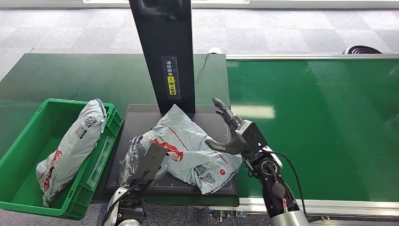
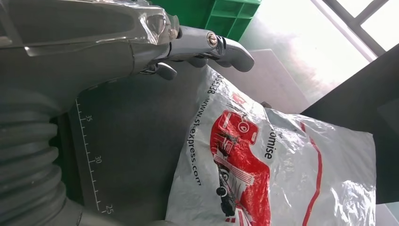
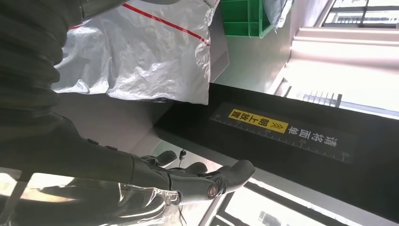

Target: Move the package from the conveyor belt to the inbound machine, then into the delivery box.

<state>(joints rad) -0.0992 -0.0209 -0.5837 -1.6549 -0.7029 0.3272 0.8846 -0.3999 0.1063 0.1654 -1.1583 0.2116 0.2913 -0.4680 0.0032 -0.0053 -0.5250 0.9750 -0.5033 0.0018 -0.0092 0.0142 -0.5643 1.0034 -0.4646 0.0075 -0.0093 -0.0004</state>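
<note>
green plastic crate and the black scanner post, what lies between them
In the head view, bare dark platform separates the green plastic crate from the black scanner post.

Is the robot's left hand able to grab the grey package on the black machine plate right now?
Probably yes. The left hand is right at the grey package, at its near edge, and nothing lies between them.

Right hand (image 3: pixel 188 181) enters beside the dark platform (image 3: pixel 117 120), fingers (image 3: pixel 235 170) extended and apart, holding nothing; grey package (image 3: pixel 150 56) with a red stripe lies on the platform, clear of the hand; black column (image 3: pixel 301 155) rises from the platform, bearing a yellow label (image 3: pixel 258 121) and a ruler scale; green box (image 3: pixel 244 18) beyond the package.
</note>
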